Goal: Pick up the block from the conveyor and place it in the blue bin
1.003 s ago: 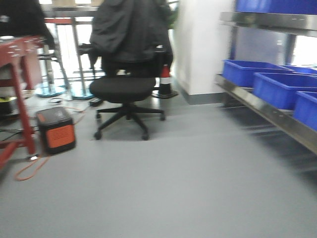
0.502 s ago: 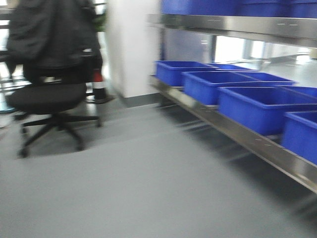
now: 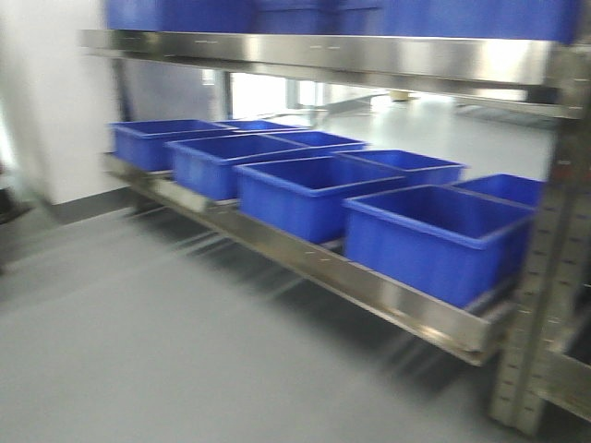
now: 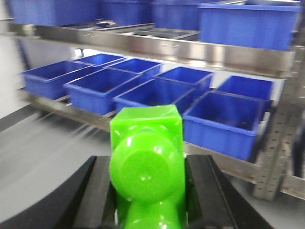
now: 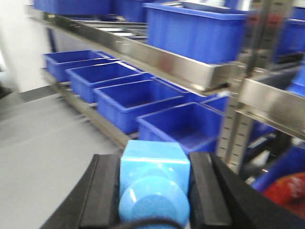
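Note:
In the right wrist view my right gripper point(image 5: 154, 177) is shut on the block point(image 5: 155, 162), a bright blue piece with a round stud facing the camera, pinched between both black fingers point(image 5: 105, 191). In the left wrist view my left gripper point(image 4: 148, 181) is shut on a bright green block point(image 4: 145, 143) of the same shape. Several open blue bins point(image 3: 434, 235) stand in a row on the low steel shelf point(image 3: 369, 286); they lie ahead of both grippers, as the nearest bin point(image 4: 228, 119) and the nearest bin point(image 5: 183, 126). The conveyor is out of view.
A steel rack upright point(image 3: 545, 305) stands at the right. More blue bins point(image 5: 195, 31) sit on the upper shelf. Grey floor point(image 3: 157, 360) runs along the rack. A white wall point(image 3: 51, 101) is at the left.
The front view has swung right: the office chair, orange box and red frame have left the picture, and the shelf of blue bins now fills it, closer than before.

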`<state>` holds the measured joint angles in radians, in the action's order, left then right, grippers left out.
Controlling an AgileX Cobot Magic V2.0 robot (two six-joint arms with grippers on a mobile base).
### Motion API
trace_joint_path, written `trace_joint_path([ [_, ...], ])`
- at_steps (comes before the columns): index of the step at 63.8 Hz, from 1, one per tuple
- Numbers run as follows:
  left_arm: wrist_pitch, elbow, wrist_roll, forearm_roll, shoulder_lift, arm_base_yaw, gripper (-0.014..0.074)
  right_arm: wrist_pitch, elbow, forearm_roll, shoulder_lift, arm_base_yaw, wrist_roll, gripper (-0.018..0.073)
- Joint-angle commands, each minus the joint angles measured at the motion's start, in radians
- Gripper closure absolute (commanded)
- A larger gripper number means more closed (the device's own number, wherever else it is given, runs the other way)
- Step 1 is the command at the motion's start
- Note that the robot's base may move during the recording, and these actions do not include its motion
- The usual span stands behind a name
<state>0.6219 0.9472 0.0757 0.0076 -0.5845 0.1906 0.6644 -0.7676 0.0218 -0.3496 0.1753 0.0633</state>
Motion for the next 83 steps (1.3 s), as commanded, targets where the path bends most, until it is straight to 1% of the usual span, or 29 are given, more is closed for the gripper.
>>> trace_joint_path([
  [1,-0.021,0.001,-0.007,-0.002,0.004,0.006,0.0707,-0.023,0.0,0.007,0.002,-0.003,-0.001,0.0713],
  [83,-0.021,0.001,-0.007,-0.002,0.004,0.006,0.0707,-0.023,0.0,0.007,0.002,-0.003,-0.001,0.0713],
])
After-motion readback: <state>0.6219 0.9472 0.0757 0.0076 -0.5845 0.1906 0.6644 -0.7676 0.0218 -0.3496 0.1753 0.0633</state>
